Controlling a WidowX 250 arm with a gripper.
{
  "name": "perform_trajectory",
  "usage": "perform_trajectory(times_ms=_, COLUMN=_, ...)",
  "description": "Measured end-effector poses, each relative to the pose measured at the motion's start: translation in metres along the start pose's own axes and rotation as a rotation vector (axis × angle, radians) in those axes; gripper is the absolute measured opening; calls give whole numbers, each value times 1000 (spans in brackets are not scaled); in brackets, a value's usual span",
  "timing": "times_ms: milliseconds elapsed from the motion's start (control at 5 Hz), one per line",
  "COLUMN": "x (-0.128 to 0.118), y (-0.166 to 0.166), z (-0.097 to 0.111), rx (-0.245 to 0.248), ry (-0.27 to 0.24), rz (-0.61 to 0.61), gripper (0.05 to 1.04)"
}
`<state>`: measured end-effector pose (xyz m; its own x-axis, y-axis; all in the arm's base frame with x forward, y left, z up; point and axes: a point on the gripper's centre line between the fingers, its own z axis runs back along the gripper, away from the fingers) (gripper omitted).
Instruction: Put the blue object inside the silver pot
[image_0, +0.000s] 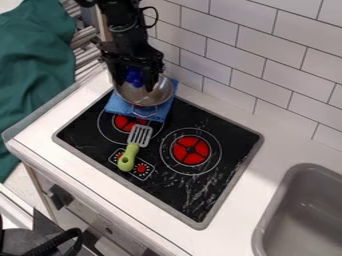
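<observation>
Right, the claw (135, 82) partly hides the blue object (134, 78) at the silver pot (160, 94); clamped or apart, can't tell!

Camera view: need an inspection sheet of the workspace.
Surface: black stovetop, red burners, pale scuff-like marks
Silver pot: on the folded blue cloth, stove's far left corner
Blue object: at the pot's mouth, by the gripper; whether held, can't tell
Clutter: green-handled spatula on stove
Gripper: down at the pot
Cables: black loop beside the arm
Surroundings: tiled wall, grey sink, green fabric
</observation>
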<state>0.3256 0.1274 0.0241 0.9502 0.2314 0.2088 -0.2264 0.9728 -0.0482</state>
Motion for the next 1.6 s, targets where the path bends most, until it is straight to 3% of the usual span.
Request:
perform_trajectory(times_ms=200, x=6, y=14, z=-9, rx=1, ry=22, rz=30, gripper=778)
perform_trajectory(times_ms=400, x=7, y=30, z=-12, rx=17, ry=46, rz=57, gripper=852)
perform_trajectory(times_ms=600, x=5, y=35, z=-11, rx=21, ry=59, rz=59, gripper=1022)
perform_trajectory(times_ms=1000, x=-7, y=31, z=-16, rx=16, ry=96, rz=64, gripper=1011)
perform_trajectory(times_ms=1400, x=-23, y=5, z=4, rx=6, ry=63, rz=38, gripper=1011)
perform_trajectory(times_ms=1600, x=-31, y=-8, z=6, rx=14, ry=78, rz=-14, gripper=1011)
